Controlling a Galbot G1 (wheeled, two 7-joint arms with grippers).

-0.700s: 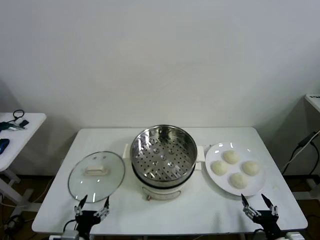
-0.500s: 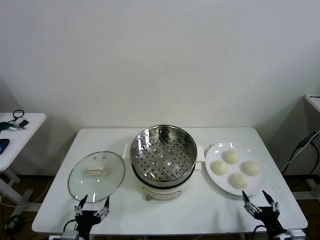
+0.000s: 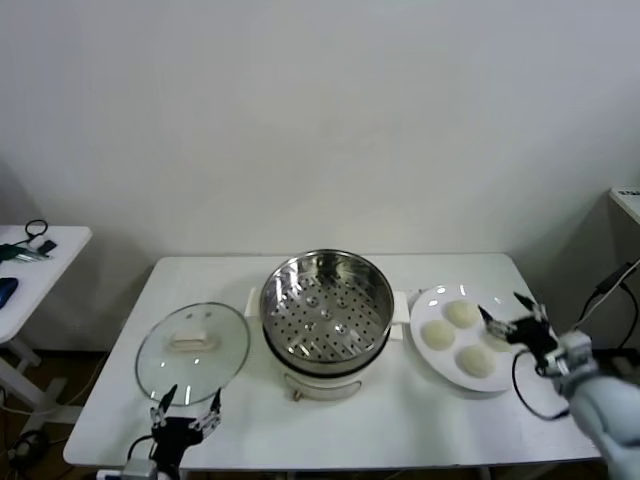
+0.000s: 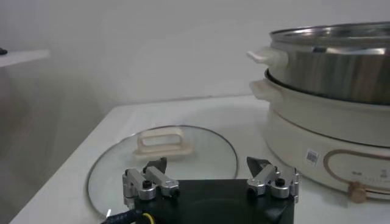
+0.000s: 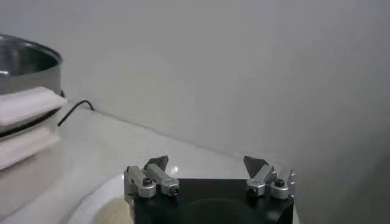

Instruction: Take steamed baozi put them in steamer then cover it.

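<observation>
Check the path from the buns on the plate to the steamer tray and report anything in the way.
Nothing visible blocks it. The steamer stands uncovered beside the plate; the cover lies on its far side. The open right gripper hovers over the four baozi.

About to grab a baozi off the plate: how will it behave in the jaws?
Probably soft: each baozi is a smooth, puffy dome, so a hard squeeze may dent it. Likely light, being small beside the plate. The rounded top could slip, though its flat seat should stop rolling. The right gripper hovers open above them.
</observation>
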